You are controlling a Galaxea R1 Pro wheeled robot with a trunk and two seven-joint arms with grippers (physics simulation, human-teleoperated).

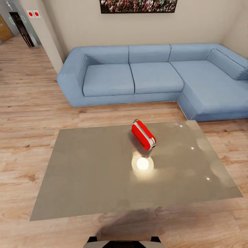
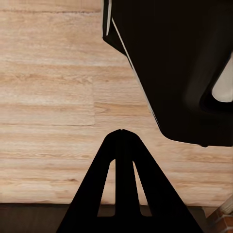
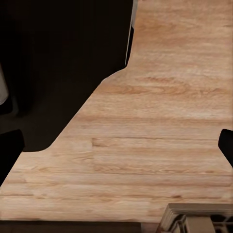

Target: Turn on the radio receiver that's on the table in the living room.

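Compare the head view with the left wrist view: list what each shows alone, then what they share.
Head view alone: the radio receiver, red with a white band, lying on the glossy table beside a bright light reflection, with the blue sofa and a crowd picture behind.

Left wrist view alone: the left gripper, its fingers closed together, pointing down at the floor, beside a dark part of the robot's body.

Both: the wooden floor.

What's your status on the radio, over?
Left gripper shut, pointed at wooden floor; right gripper open. Radio receiver on the table, untouched. Nothing between it and the near edge.
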